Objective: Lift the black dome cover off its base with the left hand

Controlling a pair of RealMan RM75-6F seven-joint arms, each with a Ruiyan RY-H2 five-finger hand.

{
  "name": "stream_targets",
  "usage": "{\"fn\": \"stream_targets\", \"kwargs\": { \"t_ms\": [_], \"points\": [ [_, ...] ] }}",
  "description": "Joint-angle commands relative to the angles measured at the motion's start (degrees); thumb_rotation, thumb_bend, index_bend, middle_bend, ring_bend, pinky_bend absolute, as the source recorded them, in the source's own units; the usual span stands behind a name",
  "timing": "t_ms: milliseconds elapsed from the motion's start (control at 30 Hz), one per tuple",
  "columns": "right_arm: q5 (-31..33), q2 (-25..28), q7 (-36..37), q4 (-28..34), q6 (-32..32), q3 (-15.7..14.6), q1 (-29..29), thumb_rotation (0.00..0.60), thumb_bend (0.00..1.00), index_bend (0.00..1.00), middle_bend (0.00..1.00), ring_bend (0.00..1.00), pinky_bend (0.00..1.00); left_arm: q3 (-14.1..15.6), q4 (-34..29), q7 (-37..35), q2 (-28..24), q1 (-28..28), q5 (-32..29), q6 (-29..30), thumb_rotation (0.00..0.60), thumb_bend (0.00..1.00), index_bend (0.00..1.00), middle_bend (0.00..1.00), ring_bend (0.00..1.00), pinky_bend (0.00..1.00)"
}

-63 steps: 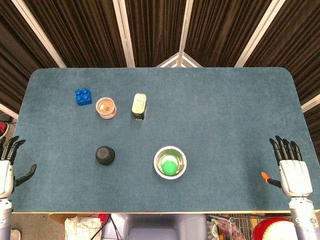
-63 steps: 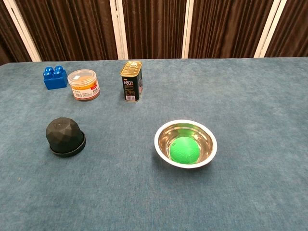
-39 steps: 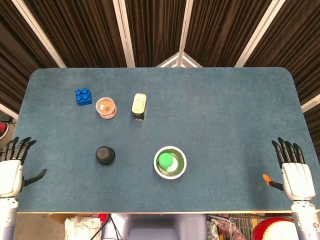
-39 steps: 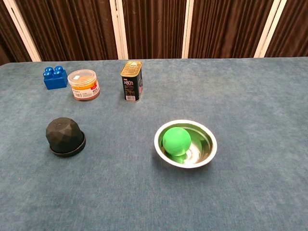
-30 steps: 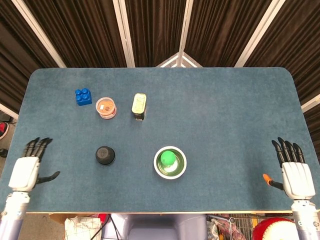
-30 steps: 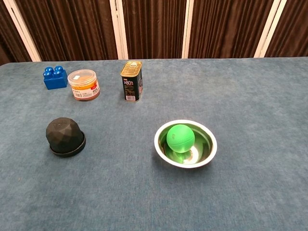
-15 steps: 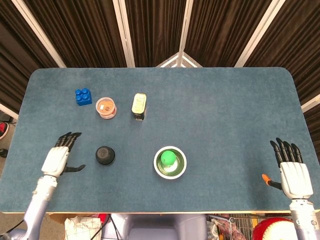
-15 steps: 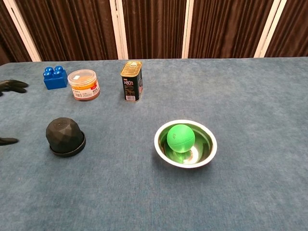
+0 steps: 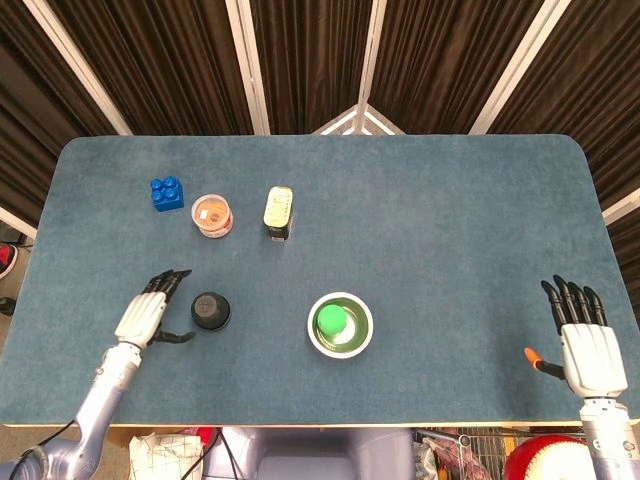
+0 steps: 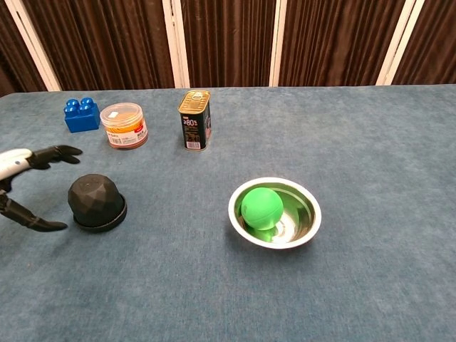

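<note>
The black dome cover point(image 9: 210, 311) point(image 10: 95, 198) sits on its flat black base point(image 10: 101, 221), on the left half of the blue table. My left hand point(image 9: 148, 315) point(image 10: 28, 185) is just left of the dome, open, its fingers spread beside it and its thumb low; nothing touches the cover. My right hand point(image 9: 586, 346) hovers open near the table's front right corner, far from the dome, and the chest view does not show it.
A steel bowl point(image 9: 341, 325) point(image 10: 275, 211) holding a green ball point(image 10: 261, 207) stands right of the dome. Behind are a blue block point(image 9: 166, 193) point(image 10: 80, 114), an orange-filled jar point(image 9: 212, 215) point(image 10: 124, 125) and a dark can point(image 9: 278, 212) point(image 10: 194, 119).
My left hand has come in from the table's left edge to just beside the dome. The green ball has rolled about in the bowl. The right hand has stayed put.
</note>
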State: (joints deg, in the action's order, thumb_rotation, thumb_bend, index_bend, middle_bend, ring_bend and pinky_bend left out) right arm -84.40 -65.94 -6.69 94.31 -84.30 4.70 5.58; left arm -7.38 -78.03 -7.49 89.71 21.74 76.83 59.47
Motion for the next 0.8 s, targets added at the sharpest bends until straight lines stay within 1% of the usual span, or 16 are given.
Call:
{"fn": "stream_targets", "kwargs": {
  "t_ms": [33,233,500,800],
  "points": [
    [-0.04,-0.07,0.05,-0.11,0.06,0.00,0.05,0.600,0.18,0.03,0.00,0.02,0.00,0.20,1.88,-0.17,1.47,0.79,-0.39,-0.67,0.600,0.10,0.09,0.09,0.00,0.00],
    [-0.31,0.05,0.22,-0.08,-0.01,-0.09,0.04,0.600,0.18,0.03,0.00,0.02,0.00,0.24,4.40,0.41,4.01,2.01,-1.41,-2.20,0.600,0.10,0.09,0.13,0.00,0.00],
    [-0.31,0.17,0.46,-0.13,0.35,-0.04,0.26,0.600,0.18,0.03,0.00,0.02,0.00,0.52,7.15,1.91,6.89,2.38,-1.49,-1.11,0.600,0.10,0.09,0.16,0.00,0.00],
    [-0.24,0.17,0.09,0.09,0.76,-0.03,0.52,0.600,0.18,0.03,0.00,0.02,0.00,0.67,7.16,1.52,7.43,2.61,-0.49,0.38,0.600,0.11,0.09,0.19,0.00,0.00]
  ]
}}
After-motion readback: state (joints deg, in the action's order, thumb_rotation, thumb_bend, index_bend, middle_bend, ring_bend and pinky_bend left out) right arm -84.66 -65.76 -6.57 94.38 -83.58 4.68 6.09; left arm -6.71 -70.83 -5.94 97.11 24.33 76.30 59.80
